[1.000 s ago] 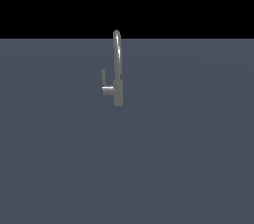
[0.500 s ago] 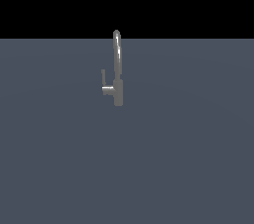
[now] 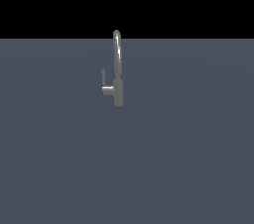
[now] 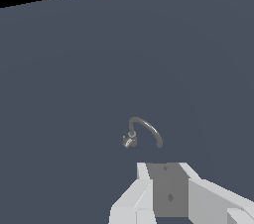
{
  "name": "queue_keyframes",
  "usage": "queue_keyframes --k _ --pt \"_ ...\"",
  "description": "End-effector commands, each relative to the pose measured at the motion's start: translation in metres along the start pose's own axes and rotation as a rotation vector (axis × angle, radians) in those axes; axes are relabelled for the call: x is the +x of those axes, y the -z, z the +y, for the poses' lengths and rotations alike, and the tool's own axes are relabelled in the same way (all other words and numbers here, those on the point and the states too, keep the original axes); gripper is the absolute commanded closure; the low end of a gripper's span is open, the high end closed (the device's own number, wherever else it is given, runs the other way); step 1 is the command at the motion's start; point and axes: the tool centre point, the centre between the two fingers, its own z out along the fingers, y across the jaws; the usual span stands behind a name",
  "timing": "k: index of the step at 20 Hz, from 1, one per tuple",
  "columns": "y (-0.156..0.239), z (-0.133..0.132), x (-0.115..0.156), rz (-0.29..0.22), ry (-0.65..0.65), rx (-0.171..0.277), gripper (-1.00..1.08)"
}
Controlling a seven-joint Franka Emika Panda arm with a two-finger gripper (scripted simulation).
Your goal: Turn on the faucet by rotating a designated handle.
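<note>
The faucet [image 3: 118, 93] is a small grey metal tap standing upright on the flat grey-blue floor, with a thin spout rising tall above its short body. The handle [image 3: 104, 84] is a short stub that sticks out toward the exterior view's left and ends in a thin upturned tip. In the wrist view the faucet [image 4: 146, 127] is seen from above as a small arch, some way off. My gripper [image 4: 163, 166] is well short of it and touches nothing. Its white fingers [image 4: 143, 178] stand apart, open and empty. Neither arm nor gripper shows in the exterior view.
The floor [image 3: 188, 158] is one plain grey-blue plane that ends at a black background behind the faucet. Nothing else stands on it in either view.
</note>
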Motion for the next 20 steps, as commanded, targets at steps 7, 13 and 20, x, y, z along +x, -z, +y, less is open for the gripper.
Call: queue_keyframes --k 7,13,20 --pt "-0.069 -0.071 -0.030 0.081 -0.106 -0.089 1.08" --pt "-0.146 -0.108 -0.050 0.112 -0.176 -0.165 1.08" --pt "-0.262 -0.130 -0.074 0.121 -0.261 -0.267 1.08"
